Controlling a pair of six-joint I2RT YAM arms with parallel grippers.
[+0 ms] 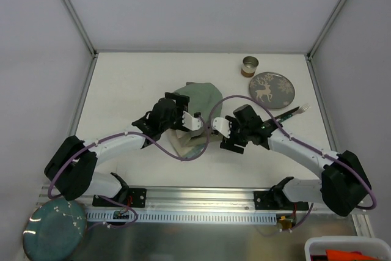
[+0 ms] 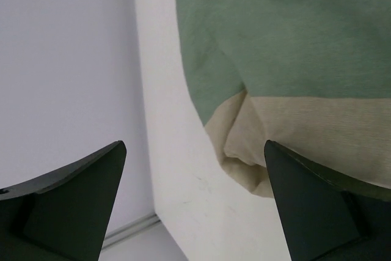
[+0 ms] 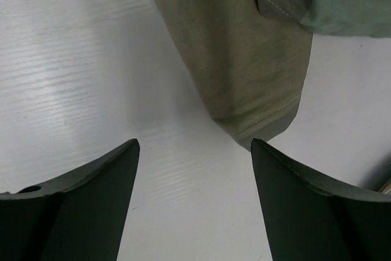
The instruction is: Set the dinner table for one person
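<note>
Gaping empty, left gripper [image 1: 193, 121] sits at the cloth mat's [image 1: 200, 97] near-left edge. Right gripper [image 1: 221, 128], jaws likewise parted on nothing, faces the mat's near-right corner. Mat lies bunched mid dinner table [image 1: 131, 77], long axis running away from the arms; both look equally near.

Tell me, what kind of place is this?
Likely a robot lab, not a home: two arms bolted to a rail, a white table boxed in by plain walls, and just a few tableware items and a cloth.
</note>
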